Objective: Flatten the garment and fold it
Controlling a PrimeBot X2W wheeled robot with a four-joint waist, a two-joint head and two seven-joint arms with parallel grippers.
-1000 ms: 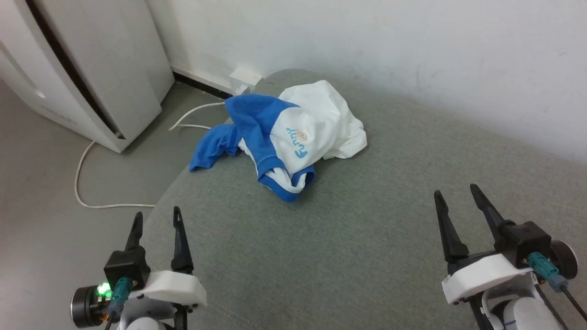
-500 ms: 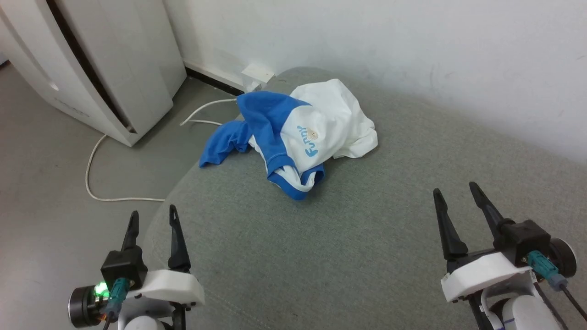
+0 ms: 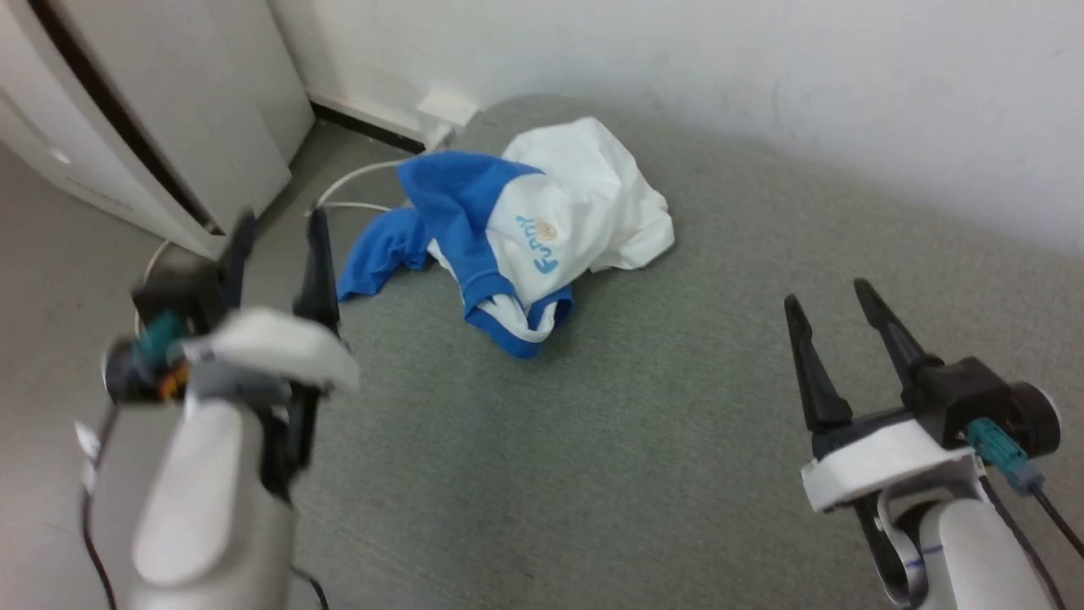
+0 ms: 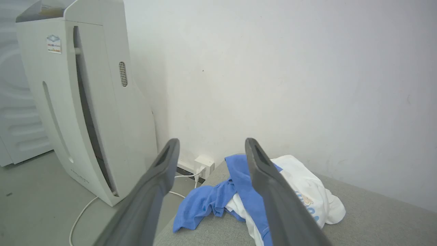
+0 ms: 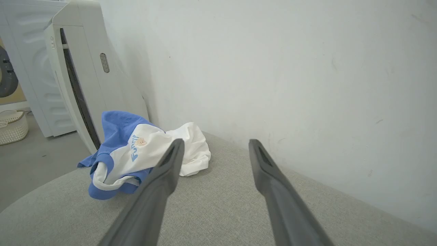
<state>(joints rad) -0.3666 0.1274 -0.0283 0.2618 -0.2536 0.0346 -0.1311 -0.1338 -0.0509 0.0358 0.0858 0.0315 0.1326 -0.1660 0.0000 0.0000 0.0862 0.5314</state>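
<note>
Garment (image 3: 542,229) sat crumpled at 12 o'clock on the grey cushion (image 3: 677,381), blue sleeve (image 3: 377,263) draping off the edge at 9. Soft, light, limp; probably best pinched at the blue shoulders. Left gripper (image 3: 281,217) and right gripper (image 3: 826,291) were both open, empty.

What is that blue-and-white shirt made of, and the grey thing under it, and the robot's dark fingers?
The garment looks like soft matte cotton knit: it slumps in rumpled folds. The grey cushion looks like woven upholstery, with a flecked grain. The fingers look like hard plastic, smooth and dull, perhaps coated metal.
</note>
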